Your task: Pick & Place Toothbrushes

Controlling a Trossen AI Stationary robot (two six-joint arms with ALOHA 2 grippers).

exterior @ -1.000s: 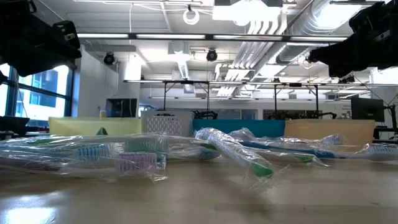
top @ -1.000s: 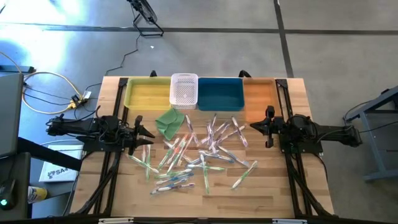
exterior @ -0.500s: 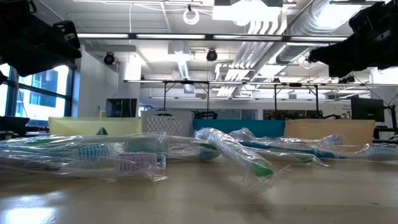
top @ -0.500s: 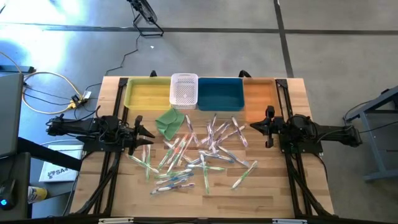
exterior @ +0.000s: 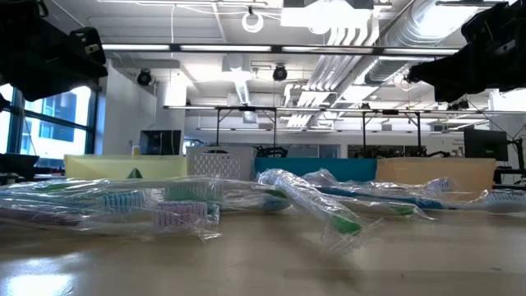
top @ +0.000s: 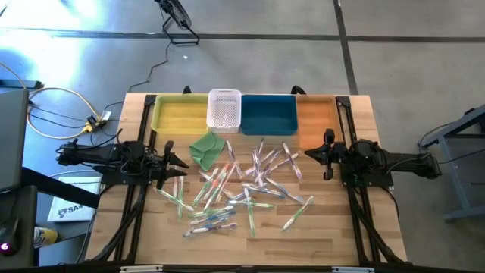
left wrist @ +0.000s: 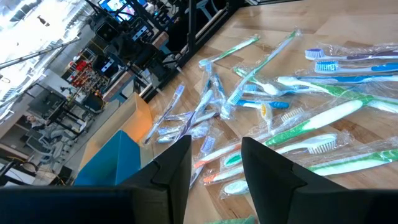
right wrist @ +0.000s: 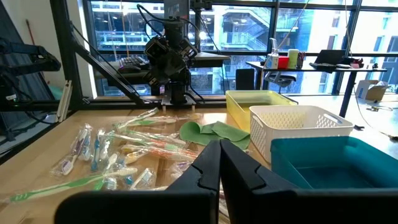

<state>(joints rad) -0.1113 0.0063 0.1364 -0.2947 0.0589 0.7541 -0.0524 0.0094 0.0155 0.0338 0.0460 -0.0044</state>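
At the left edge of the wooden table [top: 318,235], the left tool [top: 176,163] hovers above the boards with its fingers [left wrist: 177,163] parted to a narrow gap and nothing between them. Just beside it, toward the middle, lies a folded green cloth [top: 207,147], and behind that stands a row of containers along the far edge: a yellow bin [top: 180,114], a white perforated basket [top: 224,109], a teal bin [top: 268,114] and an orange bin [top: 316,117].

The toothbrushes [top: 236,187] lie scattered across the table's middle, between the two arms, crossing and overlapping one another in a loose heap, each sealed in a clear shiny wrapper. None is in a bin yet.

They look light and stiff, but the film is likely slippery and will crumple, and a pinch on a loose wrapper end could slide off. The safer hold is probably across the middle of a handle, on a brush lying apart at the heap's near-left fringe, such as the green ones closest to the left tool.

At the right edge, the right tool [top: 328,156] waits above the table, fingers pressed together and empty.
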